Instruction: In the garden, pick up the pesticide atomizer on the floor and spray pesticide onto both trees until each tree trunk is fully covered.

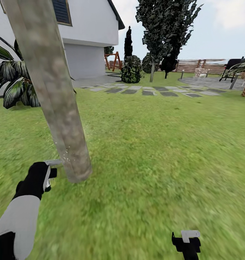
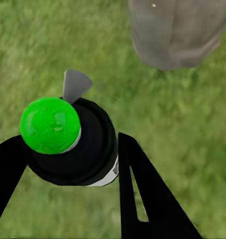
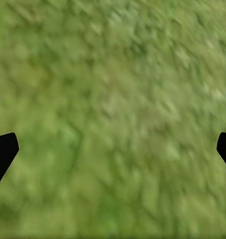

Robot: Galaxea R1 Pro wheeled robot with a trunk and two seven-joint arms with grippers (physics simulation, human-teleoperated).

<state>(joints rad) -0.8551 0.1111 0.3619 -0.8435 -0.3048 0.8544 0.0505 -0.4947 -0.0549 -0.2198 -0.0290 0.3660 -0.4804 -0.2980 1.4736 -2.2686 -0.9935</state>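
My left gripper (image 2: 68,164) is closed around the pesticide atomizer (image 2: 75,144): in the left wrist view its two black fingers (image 2: 142,199) press against either side of the bottle's dark body, with the bright green round cap (image 2: 49,124) facing the camera and a grey nozzle (image 2: 75,84) sticking out past it. From the head view I see the left gripper (image 1: 46,177) low at my left, the grey nozzle tip (image 1: 53,162) pointing at the base of the tree trunk (image 1: 53,94) and just beside it. A few pale specks sit on the bark near the nozzle (spray droplets, as far as I can tell). The trunk is thick, mottled grey-brown, and leans away to the upper left; its foot meets the grass (image 1: 154,151) right next to my hand. In the left wrist view the trunk's base (image 2: 177,30) shows beyond the nozzle, apart from it.

My right gripper (image 1: 187,242) hangs low at my right, over bare lawn, well apart from the trunk. Its fingertips (image 3: 3,152) stand far apart at the edges of the right wrist view, spread wide with only grass (image 3: 113,119) between them, holding nothing.

Farther off lie grey paving stones (image 1: 151,92), a white house (image 1: 90,36), a broad-leaved bush (image 1: 14,83) and a slatted fence (image 1: 205,66).
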